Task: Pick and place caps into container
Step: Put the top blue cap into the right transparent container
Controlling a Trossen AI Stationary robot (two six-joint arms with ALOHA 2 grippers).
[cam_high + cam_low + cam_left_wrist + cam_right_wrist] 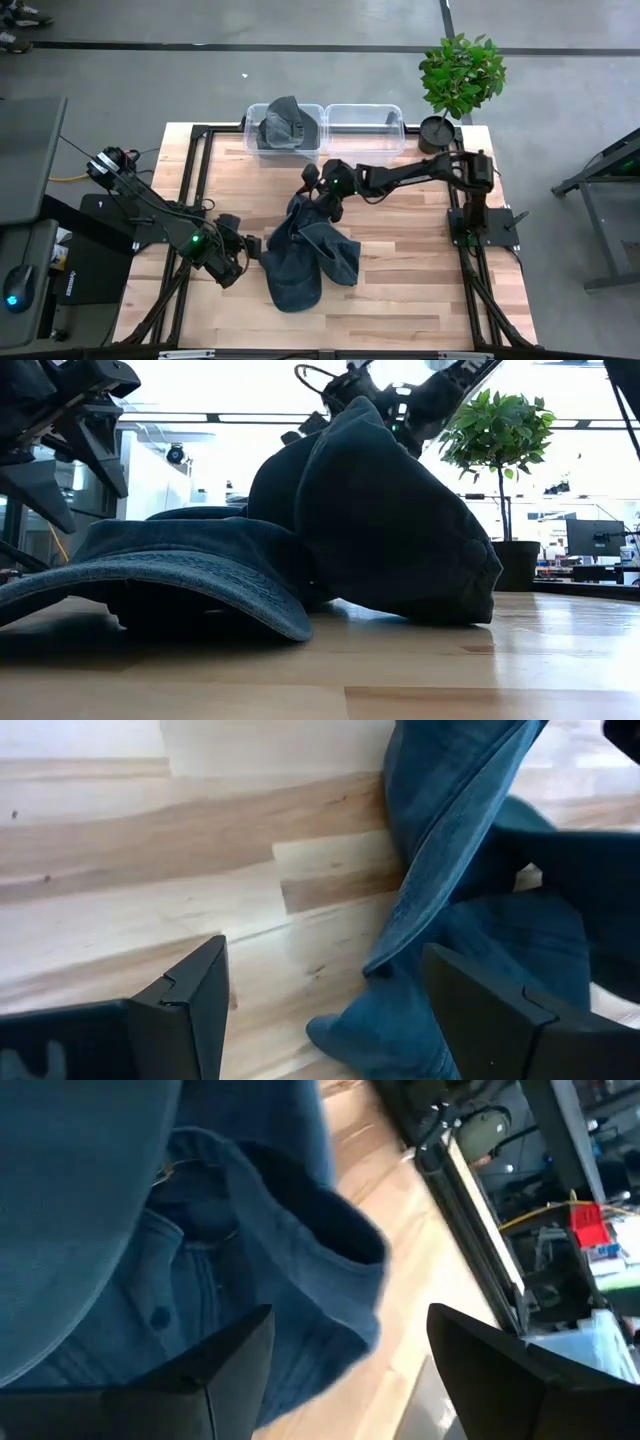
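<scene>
A: Left gripper (243,253), mine: fingers spread, empty, just beside the dark blue caps (305,255) heaped mid-table.

B: Right gripper (322,203), mine: spread over the heap's far edge. Risk: overlapping cloth; two caps may lift together.

Potted plant (461,85) at table (400,290) far right corner; monitors (594,536) in bkgd.
</scene>
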